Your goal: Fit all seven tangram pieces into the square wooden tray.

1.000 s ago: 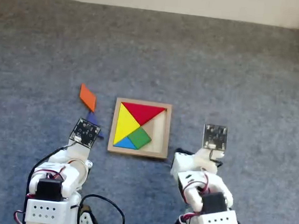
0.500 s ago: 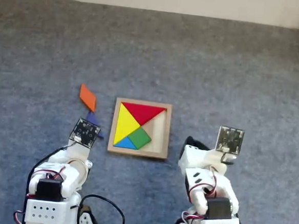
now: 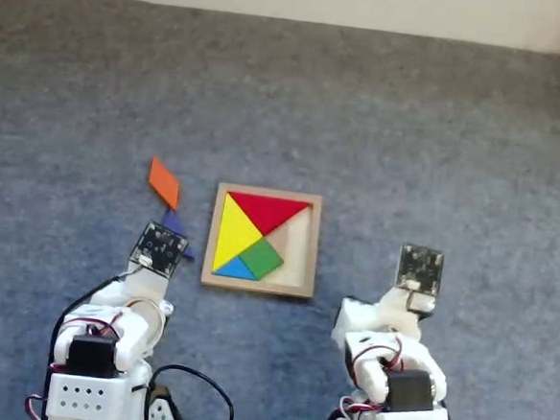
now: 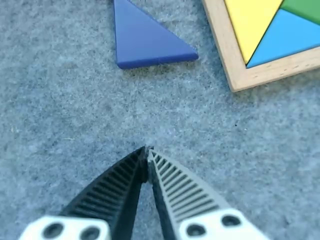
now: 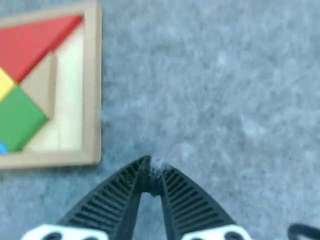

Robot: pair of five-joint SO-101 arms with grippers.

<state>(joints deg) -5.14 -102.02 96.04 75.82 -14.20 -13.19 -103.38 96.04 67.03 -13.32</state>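
Note:
The square wooden tray [image 3: 308,246] lies mid-table holding red [image 3: 266,210], yellow [image 3: 233,231], green [image 3: 260,258], light blue [image 3: 233,269] and a small wood-coloured triangle [image 3: 280,239]; its right strip is bare. An orange parallelogram [image 3: 165,183] lies on the carpet left of the tray. A dark blue triangle [image 4: 142,40] lies just beyond my left gripper [image 4: 148,151], which is shut and empty, left of the tray [image 4: 235,60]. My right gripper [image 5: 151,162] is shut and empty, on the carpet near the tray's [image 5: 92,90] right front corner.
Grey carpet covers the table all round. The left arm [image 3: 107,342] and the right arm [image 3: 389,362] stand at the front edge. A pale wall strip runs along the far edge.
The right arm swung right away from the tray, then came back slightly left and lowered. The left arm and all pieces stayed still.

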